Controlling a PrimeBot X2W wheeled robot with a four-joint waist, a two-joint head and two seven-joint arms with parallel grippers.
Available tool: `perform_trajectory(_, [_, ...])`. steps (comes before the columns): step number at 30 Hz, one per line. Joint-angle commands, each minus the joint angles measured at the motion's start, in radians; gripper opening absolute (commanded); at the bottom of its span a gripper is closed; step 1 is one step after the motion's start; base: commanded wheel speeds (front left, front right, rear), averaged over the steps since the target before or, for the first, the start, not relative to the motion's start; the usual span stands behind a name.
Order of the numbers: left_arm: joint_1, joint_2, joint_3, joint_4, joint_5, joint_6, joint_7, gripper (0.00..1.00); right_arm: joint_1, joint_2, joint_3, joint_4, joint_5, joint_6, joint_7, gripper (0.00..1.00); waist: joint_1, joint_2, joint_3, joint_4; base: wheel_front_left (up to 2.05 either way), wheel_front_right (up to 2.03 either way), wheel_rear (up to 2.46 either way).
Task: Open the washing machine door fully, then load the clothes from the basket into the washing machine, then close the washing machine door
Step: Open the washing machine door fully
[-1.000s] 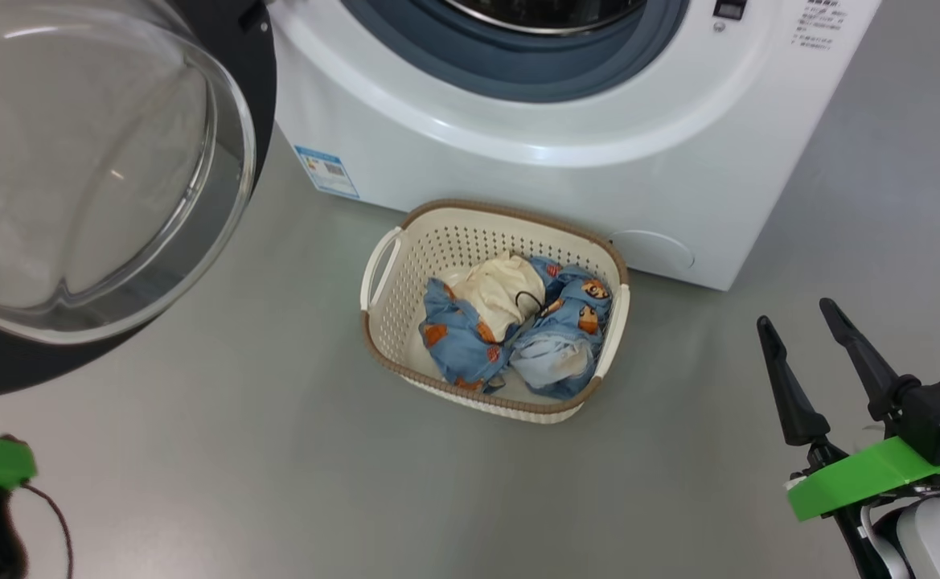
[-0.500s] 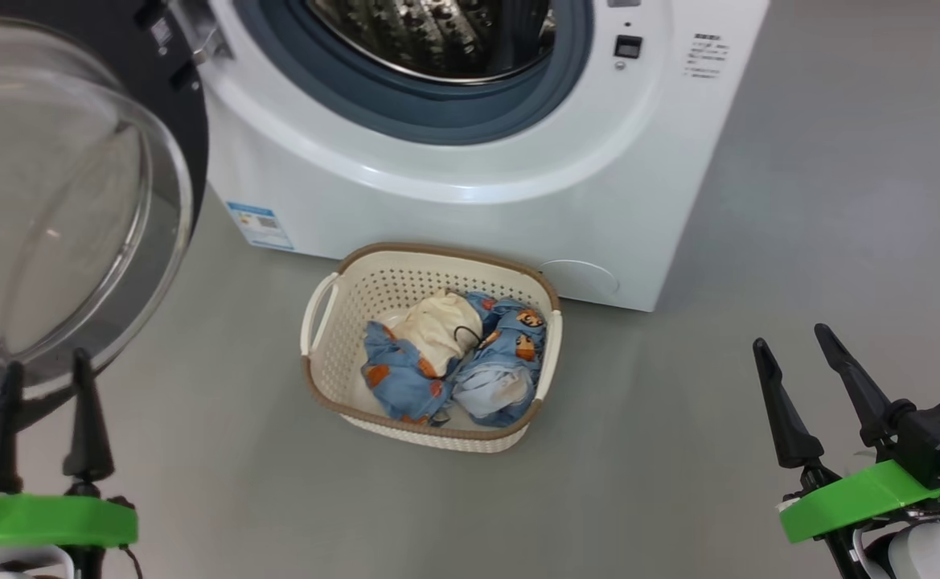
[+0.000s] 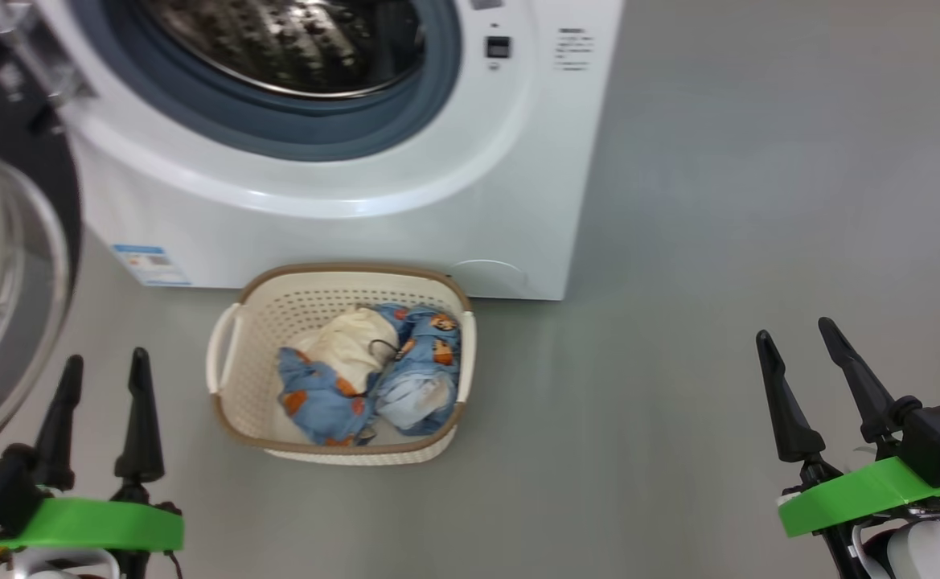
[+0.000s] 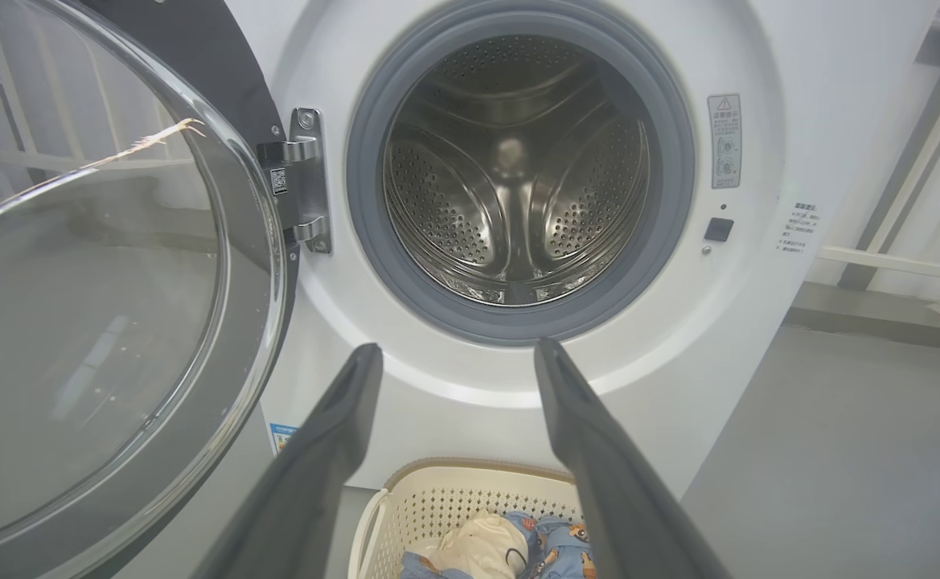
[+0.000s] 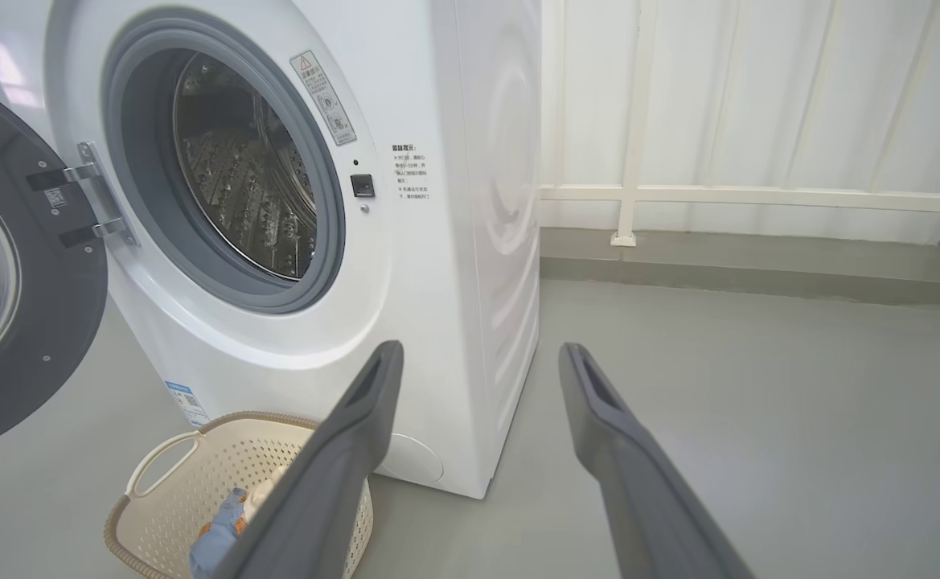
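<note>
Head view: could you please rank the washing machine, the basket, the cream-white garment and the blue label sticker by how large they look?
1. washing machine, even though the frame cuts it off
2. basket
3. cream-white garment
4. blue label sticker
None of these is a close call.

No word can be made out. A warning triangle is seen on a grey label [image 4: 724, 142] on the washing machine [image 3: 341, 193], right of its opening. The printed text block [image 4: 803, 227] below it and the blue sticker [image 3: 150, 265] at its lower corner are too small to be read
</note>
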Motion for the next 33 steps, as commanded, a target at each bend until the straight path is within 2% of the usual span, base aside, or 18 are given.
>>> perform_trajectory(1, [0.005, 0.027, 0.022, -0.036, -0.010, 0.001, -0.006, 1.00, -0.007, -0.006, 0.014, -0.027, 0.000, 0.004, -0.012, 1.00, 0.0000, 0.0000, 0.006, -0.051, 0.00, 0.00, 0.00])
perform_trajectory(15, [0.039, 0.008, 0.012, -0.071, 0.013, 0.001, -0.006, 1.00, -0.002, 0.015, -0.002, -0.031, -0.002, 0.004, -0.012, 1.00, 0.0000, 0.0000, 0.003, -0.164, 0.00, 0.00, 0.00])
perform_trajectory(33, [0.050, 0.017, 0.013, -0.096, -0.019, 0.001, -0.006, 1.00, 0.000, 0.024, -0.008, -0.035, -0.006, 0.004, -0.012, 1.00, 0.0000, 0.0000, 0.003, -0.184, 0.00, 0.00, 0.00])
